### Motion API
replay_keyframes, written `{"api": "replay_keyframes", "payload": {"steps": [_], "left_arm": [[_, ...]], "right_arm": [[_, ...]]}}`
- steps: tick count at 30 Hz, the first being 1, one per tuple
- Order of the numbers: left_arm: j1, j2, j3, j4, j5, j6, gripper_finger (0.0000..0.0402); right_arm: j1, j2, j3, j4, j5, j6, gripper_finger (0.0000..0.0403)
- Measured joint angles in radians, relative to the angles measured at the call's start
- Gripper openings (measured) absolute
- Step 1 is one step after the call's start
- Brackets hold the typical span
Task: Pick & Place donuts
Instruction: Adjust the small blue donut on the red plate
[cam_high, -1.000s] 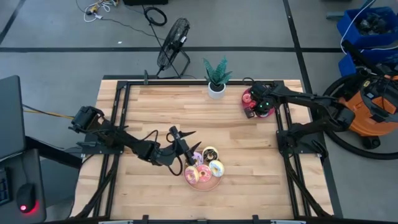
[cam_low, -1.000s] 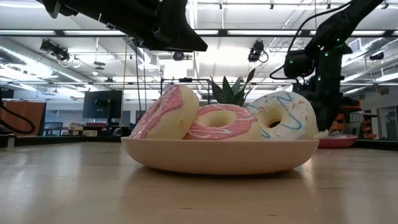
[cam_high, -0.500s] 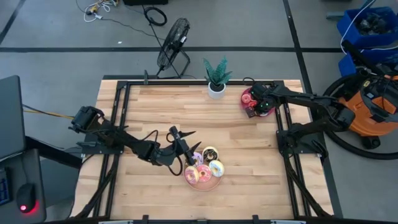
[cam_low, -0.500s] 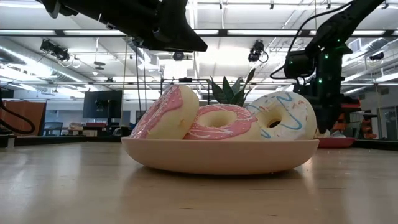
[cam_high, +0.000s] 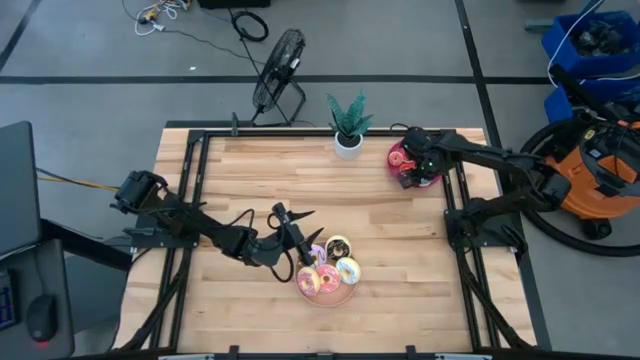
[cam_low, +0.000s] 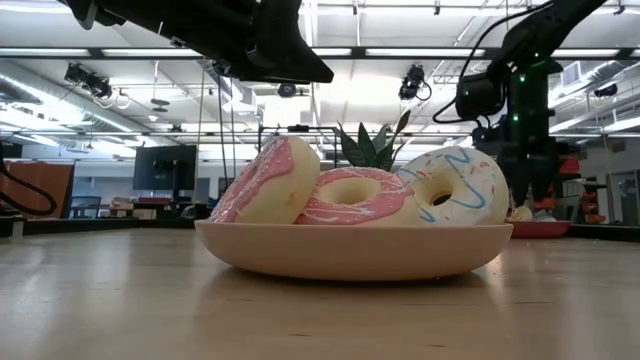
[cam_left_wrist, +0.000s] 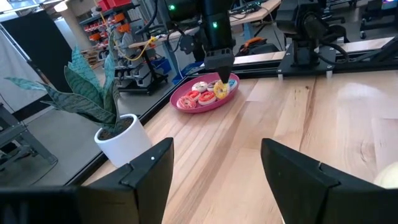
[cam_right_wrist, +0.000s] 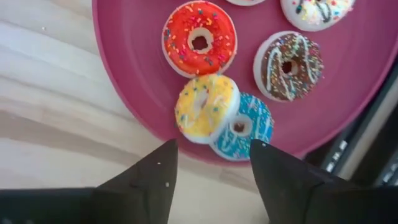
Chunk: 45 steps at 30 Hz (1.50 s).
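A dark red plate (cam_high: 415, 165) at the far right holds small donuts: red (cam_right_wrist: 199, 38), chocolate (cam_right_wrist: 288, 65), white (cam_right_wrist: 317, 11), and a yellow one (cam_right_wrist: 206, 107) leaning on a blue one (cam_right_wrist: 244, 127). My right gripper (cam_right_wrist: 212, 155) hangs open above the yellow and blue donuts, pointing down and touching nothing. A pale pink plate (cam_low: 350, 250) near the middle front carries larger donuts, among them pink-iced (cam_low: 270, 180), pink sprinkled (cam_low: 355, 198) and white with blue streaks (cam_low: 450, 185). My left gripper (cam_high: 292, 213) waits open just left of that plate, pointing toward the far right.
A potted plant (cam_high: 348, 125) stands at the far edge, left of the dark red plate. A black frame (cam_high: 455, 200) runs along the table's sides. A fan (cam_high: 278, 65) stands beyond the far edge. Bare wood (cam_high: 380, 220) lies between the two plates.
My right gripper has opened above the dark red plate and tipped a little while its fingers came up off the donuts. The left arm and the pale plate's donuts have kept still.
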<state>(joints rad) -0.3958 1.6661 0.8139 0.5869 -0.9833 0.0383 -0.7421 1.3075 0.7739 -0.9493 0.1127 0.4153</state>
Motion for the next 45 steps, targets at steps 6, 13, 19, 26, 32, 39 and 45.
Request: {"api": "replay_keyframes", "payload": {"steps": [6, 13, 19, 26, 32, 39, 45], "left_arm": [[0.0, 0.0, 0.0, 0.0, 0.0, 0.0, 0.0248], [0.0, 0.0, 0.0, 0.0, 0.0, -0.001, 0.0248], [0.0, 0.0, 0.0, 0.0, 0.0, -0.001, 0.0248], [0.0, 0.0, 0.0, 0.0, 0.0, -0.002, 0.0248], [0.0, 0.0, 0.0, 0.0, 0.0, -0.002, 0.0248], [0.0, 0.0, 0.0, 0.0, 0.0, -0.002, 0.0248], [0.0, 0.0, 0.0, 0.0, 0.0, -0.002, 0.0248]], "right_arm": [[0.018, 0.0, 0.014, -0.076, -0.007, 0.033, 0.0187], [-0.007, 0.0, -0.014, -0.042, 0.037, 0.116, 0.0135], [-0.031, 0.0, -0.016, -0.029, 0.044, 0.154, 0.0103], [-0.031, 0.0, -0.036, -0.024, 0.121, 0.199, 0.0097], [-0.051, 0.0, -0.092, 0.054, 0.137, 0.198, 0.0138], [-0.074, 0.0, -0.128, 0.132, 0.088, 0.194, 0.0174], [-0.098, 0.0, -0.135, 0.138, 0.097, 0.183, 0.0138]]}}
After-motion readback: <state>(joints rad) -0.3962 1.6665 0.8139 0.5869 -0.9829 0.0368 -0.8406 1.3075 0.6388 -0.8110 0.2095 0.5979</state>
